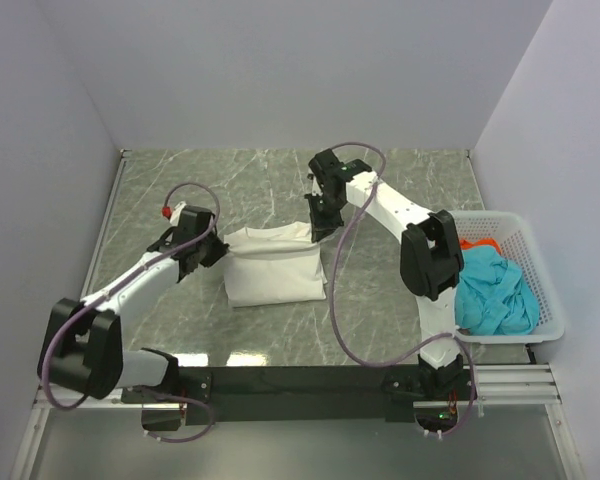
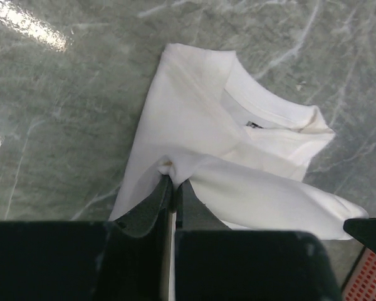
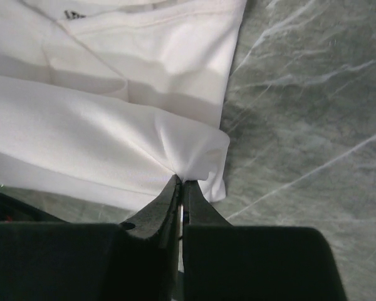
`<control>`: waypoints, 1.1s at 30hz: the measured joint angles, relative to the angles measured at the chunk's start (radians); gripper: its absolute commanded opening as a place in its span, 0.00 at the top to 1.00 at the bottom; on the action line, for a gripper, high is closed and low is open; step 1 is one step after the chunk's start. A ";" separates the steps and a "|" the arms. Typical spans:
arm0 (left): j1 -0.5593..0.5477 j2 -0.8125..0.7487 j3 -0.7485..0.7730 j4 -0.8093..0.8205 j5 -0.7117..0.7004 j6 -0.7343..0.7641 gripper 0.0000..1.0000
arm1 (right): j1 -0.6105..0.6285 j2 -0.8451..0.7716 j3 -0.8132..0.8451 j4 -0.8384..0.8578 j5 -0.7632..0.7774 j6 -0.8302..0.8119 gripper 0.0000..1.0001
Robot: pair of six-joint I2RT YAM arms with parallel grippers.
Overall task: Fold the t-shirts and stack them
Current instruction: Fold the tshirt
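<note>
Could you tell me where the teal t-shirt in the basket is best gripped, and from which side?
Probably a raised fold atop the teal t-shirt, from straight above: it lies bunched in the white mesh basket, whose walls block a side approach.

The red-orange t-shirt [image 1: 480, 243] is largely hidden under the teal t-shirt [image 1: 495, 292] in the basket [image 1: 542, 275]. The neck label [image 2: 254, 125] of the white t-shirt [image 2: 188, 119] is too small to be read.
</note>
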 measured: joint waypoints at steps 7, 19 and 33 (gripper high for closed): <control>0.009 0.193 0.000 0.056 0.018 0.026 0.99 | -0.006 0.081 -0.015 0.083 -0.003 0.001 1.00; -0.025 0.208 -0.033 0.085 0.059 0.004 0.99 | -0.008 0.004 -0.311 0.275 -0.077 0.032 1.00; -0.199 -0.241 -0.080 -0.197 0.036 -0.081 0.99 | 0.020 -0.421 -0.653 0.278 -0.049 0.085 1.00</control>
